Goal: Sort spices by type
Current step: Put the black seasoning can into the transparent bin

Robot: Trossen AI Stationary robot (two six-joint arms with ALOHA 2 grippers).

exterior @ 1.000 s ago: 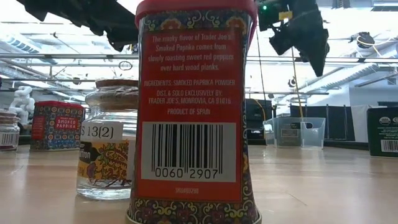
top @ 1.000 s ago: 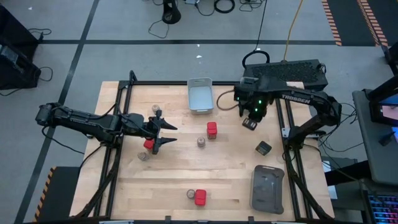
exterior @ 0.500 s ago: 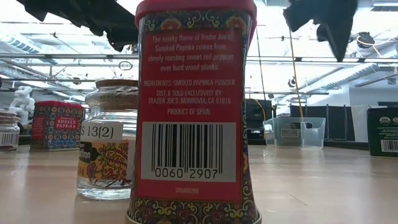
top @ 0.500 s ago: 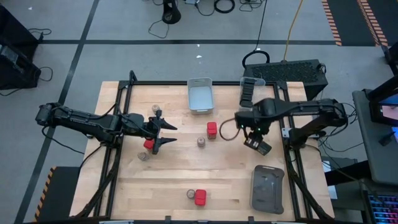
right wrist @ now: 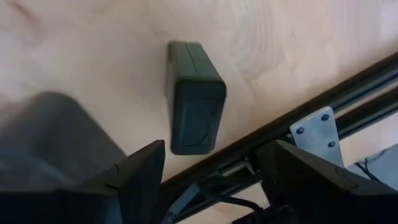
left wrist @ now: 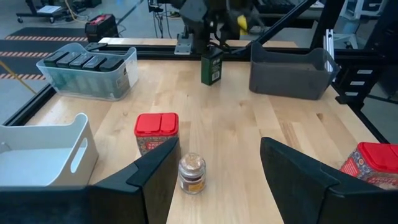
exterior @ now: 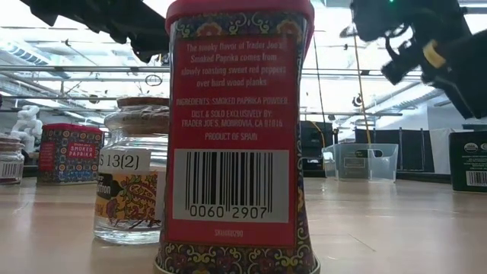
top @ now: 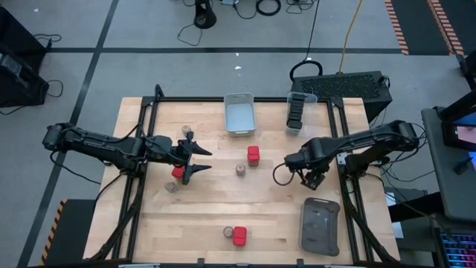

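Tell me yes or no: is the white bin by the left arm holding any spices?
No. In the left wrist view the white bin shows a bare interior, while the clear bin holds the black containers.

right claw (top: 315, 179) swung from clear bin (top: 297, 112) to black tin (right wrist: 194, 97).

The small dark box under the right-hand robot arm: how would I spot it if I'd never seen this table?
Start at the grey tray by the table's right edge. Just beyond it, the right gripper hangs open over a dark spice tin. It is the only black container loose on the wood; the others sit in the clear bin.
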